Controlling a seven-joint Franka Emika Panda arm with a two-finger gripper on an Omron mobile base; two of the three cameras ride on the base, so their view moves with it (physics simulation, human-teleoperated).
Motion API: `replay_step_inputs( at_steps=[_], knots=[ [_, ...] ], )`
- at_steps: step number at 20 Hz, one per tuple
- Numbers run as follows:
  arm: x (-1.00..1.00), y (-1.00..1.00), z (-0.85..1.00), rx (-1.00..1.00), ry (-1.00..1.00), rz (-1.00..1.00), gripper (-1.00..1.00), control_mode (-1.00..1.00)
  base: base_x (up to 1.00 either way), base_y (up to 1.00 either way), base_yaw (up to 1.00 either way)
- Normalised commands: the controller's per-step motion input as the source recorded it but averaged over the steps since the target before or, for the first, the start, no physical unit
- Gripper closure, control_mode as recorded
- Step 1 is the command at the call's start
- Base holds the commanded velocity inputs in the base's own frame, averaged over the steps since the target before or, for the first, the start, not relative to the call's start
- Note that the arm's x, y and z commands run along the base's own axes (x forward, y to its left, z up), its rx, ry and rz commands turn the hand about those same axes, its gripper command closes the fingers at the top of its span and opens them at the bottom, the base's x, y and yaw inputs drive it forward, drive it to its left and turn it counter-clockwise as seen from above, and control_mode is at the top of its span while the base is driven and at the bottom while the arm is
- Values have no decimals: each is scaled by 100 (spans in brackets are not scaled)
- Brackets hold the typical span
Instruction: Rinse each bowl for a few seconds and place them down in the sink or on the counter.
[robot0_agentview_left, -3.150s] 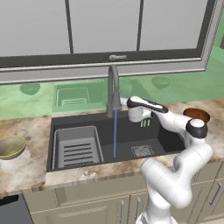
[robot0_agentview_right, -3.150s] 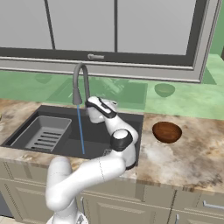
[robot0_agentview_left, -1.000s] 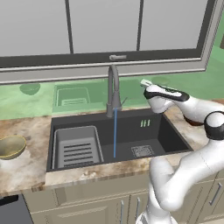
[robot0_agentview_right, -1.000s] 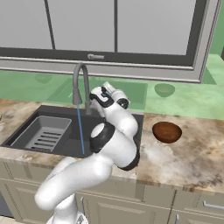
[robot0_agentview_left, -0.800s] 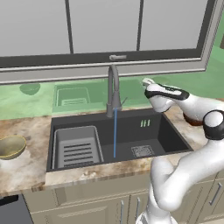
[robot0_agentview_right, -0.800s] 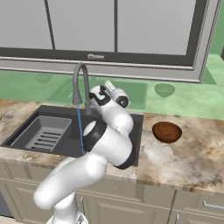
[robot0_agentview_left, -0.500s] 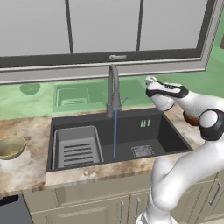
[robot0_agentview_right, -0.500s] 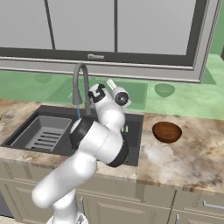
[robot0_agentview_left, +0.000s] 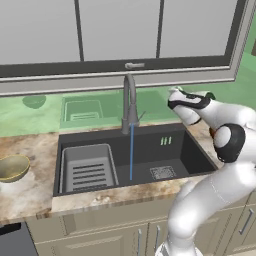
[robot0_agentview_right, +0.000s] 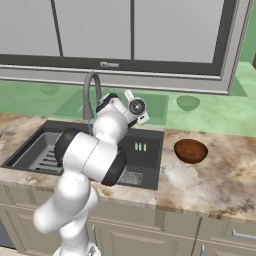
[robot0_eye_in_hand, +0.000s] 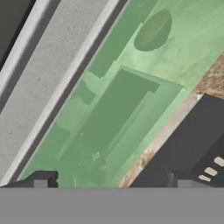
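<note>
The olive-gold bowl (robot0_agentview_left: 12, 167) rests on the counter (robot0_agentview_left: 30, 192) left of the sink (robot0_agentview_left: 170, 152). To the right of the sink (robot0_agentview_right: 147, 162), the reddish-brown bowl (robot0_agentview_right: 190, 150) stands on the counter (robot0_agentview_right: 215, 182). My gripper (robot0_agentview_left: 171, 95) hangs above the sink's back right corner, raised towards the green wall and far from both bowls. In the right base view the gripper (robot0_agentview_right: 131, 96) is up beside the faucet. Seen from the hand, the gripper (robot0_eye_in_hand: 109, 181) is open with nothing between its fingertips (robot0_eye_in_hand: 41, 179), and it faces the green wall.
The faucet (robot0_agentview_left: 129, 100) pours a thin blue stream of water (robot0_agentview_left: 131, 152) into the basin. A grey slotted tray (robot0_agentview_left: 90, 167) lies in the sink's left half. A window ledge runs above the green wall. My arm's elbow rises in front of the sink.
My hand has lifted and swung from over the sink's right side up towards the back wall. The jaws stayed open. The water keeps running and both bowls are where they were.
</note>
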Motion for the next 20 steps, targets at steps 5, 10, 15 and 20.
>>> replay_step_inputs(
  at_steps=[5,10,15,20],
  knots=[
    [-24,-10,14,7,12,-7,-100,-100,0,0,0],
    [-26,-2,31,2,7,-5,-100,-100,0,0,0],
    [-30,0,48,-2,2,-1,-100,-100,0,0,0],
    [-33,1,35,-6,1,0,-100,-100,0,0,0]
  ],
)
